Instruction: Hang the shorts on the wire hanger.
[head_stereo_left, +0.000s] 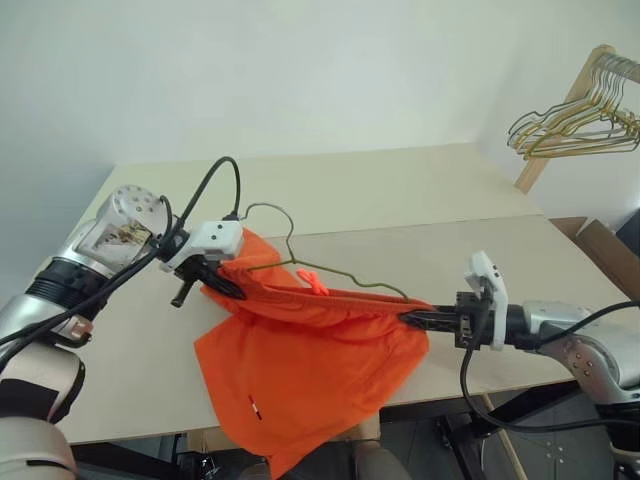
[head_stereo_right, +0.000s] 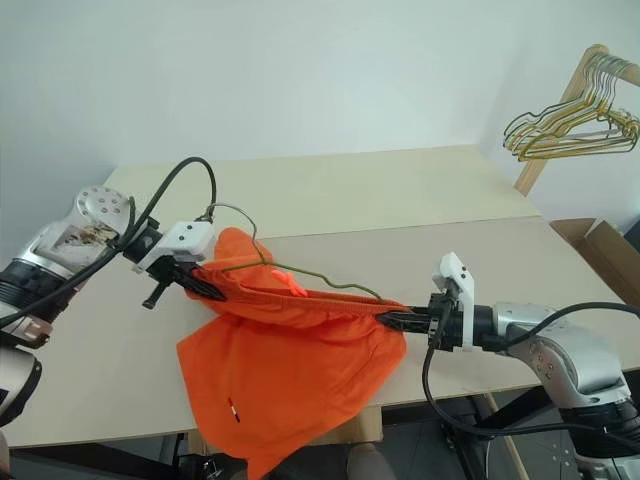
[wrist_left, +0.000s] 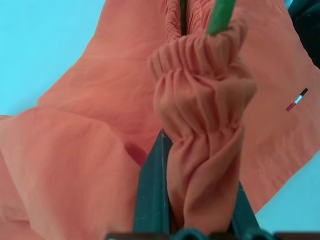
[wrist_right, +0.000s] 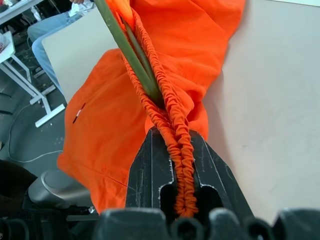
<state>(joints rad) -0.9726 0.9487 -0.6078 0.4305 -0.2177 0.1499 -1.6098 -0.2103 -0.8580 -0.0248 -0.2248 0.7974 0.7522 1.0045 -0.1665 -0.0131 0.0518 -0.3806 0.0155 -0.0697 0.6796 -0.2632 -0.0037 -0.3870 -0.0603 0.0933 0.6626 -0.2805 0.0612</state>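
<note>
A: Where are the shorts (head_stereo_left: 300, 365)?
B: Stretched above the bench (head_stereo_left: 420, 190), with the wire hanger (head_stereo_left: 330, 273) in the waistband.
A: And the fingers?
B: Left gripper (head_stereo_left: 228, 285) and right gripper (head_stereo_left: 415, 319) both pinch the waistband.

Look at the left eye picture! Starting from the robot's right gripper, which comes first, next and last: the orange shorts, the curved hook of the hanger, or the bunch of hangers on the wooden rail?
1. The shorts: pinched in the right gripper.
2. The hanger's hook: up over the table, nearer the left gripper.
3. The bunch of hangers: far off, on the wooden rail by the wall.
</note>
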